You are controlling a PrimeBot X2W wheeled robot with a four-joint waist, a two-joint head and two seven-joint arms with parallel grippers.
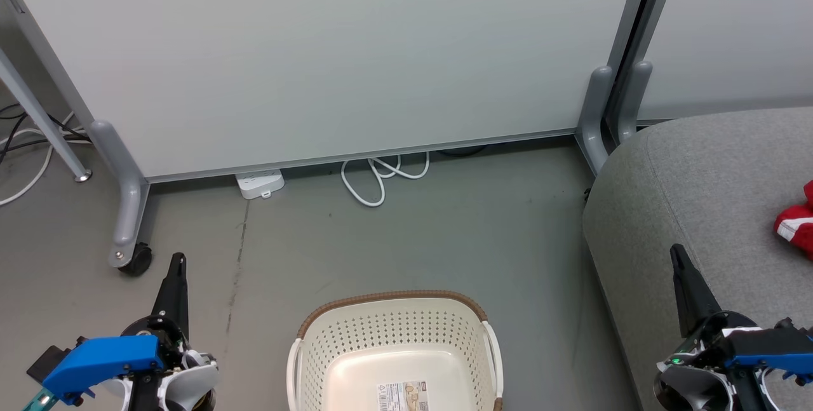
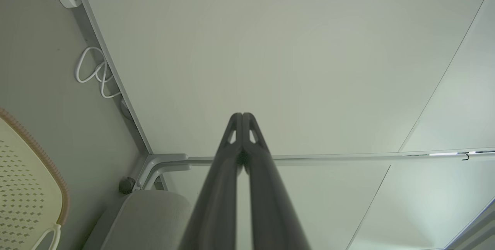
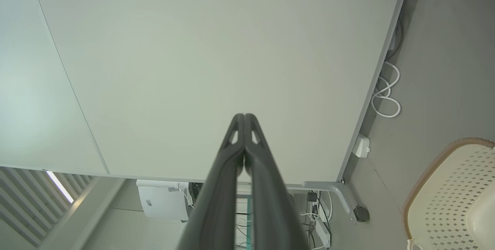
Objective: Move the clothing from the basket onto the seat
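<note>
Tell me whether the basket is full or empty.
Empty where visible: the basket bares its bottom and paper label; near end cropped.

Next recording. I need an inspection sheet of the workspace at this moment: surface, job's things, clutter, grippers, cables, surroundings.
Surface: grey floor, bare around the basket.
Job's things: basket on the floor, paper label inside, no clothing seen in its visible part; red clothing lying on the seat.
Clutter: nothing seen.
Grippers: left gripper and right gripper both shut, empty.
Cables: white cable looped beside a power strip.
Surroundings: pale partition panels on grey feet.
</note>
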